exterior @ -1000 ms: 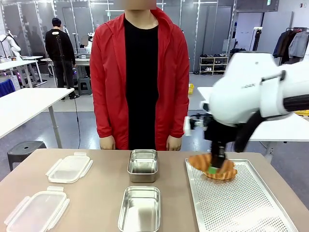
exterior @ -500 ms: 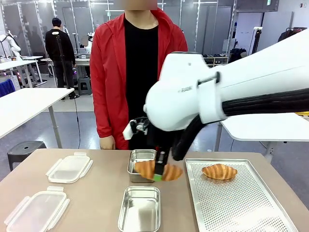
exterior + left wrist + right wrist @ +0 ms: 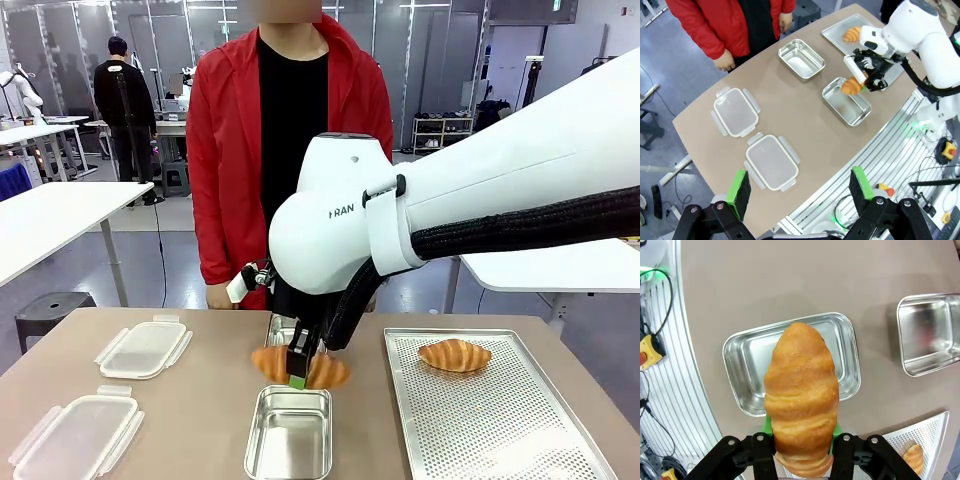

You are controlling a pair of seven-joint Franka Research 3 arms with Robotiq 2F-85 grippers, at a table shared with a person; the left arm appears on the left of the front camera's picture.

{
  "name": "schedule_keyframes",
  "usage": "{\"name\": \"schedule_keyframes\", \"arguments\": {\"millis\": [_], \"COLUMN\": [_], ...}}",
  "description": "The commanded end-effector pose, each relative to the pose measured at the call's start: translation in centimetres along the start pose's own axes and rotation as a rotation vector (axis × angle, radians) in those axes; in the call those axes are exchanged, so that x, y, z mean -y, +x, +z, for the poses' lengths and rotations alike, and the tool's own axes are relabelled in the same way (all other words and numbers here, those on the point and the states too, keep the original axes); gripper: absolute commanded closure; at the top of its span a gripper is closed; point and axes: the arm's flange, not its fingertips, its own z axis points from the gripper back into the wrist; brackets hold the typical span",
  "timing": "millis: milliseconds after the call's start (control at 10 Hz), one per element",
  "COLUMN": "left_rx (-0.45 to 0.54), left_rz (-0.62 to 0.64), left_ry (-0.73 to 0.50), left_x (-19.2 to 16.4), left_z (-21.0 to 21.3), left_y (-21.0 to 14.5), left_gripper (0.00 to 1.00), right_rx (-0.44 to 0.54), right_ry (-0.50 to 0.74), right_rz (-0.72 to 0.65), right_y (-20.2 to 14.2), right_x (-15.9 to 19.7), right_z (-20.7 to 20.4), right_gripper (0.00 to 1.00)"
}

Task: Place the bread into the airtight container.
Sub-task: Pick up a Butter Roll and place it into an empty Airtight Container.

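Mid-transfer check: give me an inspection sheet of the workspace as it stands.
Surface: brown table, no spills seen.
Job's things: croissant held over the near steel container, which is empty; far steel container empty; two plastic lids lying at the left.
Clutter: second croissant on the perforated tray.
Pincers: right pincer shut on the croissant; left pincer open, high above the table.
Cables: black cables on the slatted metal frame, robot's side.
Surroundings: person in a red jacket at the far edge.

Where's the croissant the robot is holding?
In the front view, the croissant hangs mid-table in the right gripper, just above the near steel container and left of the perforated tray.
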Motion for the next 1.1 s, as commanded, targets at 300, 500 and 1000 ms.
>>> {"name": "schedule_keyframes", "arguments": {"millis": [300, 500, 1000], "left_rx": [0.005, 0.005, 0.005], "left_rz": [-0.010, -0.010, -0.010], "left_ry": [-0.012, -0.012, -0.012], "left_x": [0.1, 0.1, 0.1], "left_z": [0.1, 0.1, 0.1], "left_y": [0.1, 0.1, 0.1], "left_gripper": [0.00, 0.00, 0.00], "right_rx": [-0.002, 0.025, 0.055], "right_ry": [0.001, -0.025, 0.038], "right_rz": [0.000, -0.369, -1.015], "right_y": [0.0, -0.3, -0.8], "right_x": [0.0, 0.7, 0.3], "right_z": [0.0, -1.4, -6.2], "right_gripper": [0.57, 0.57, 0.57]}}
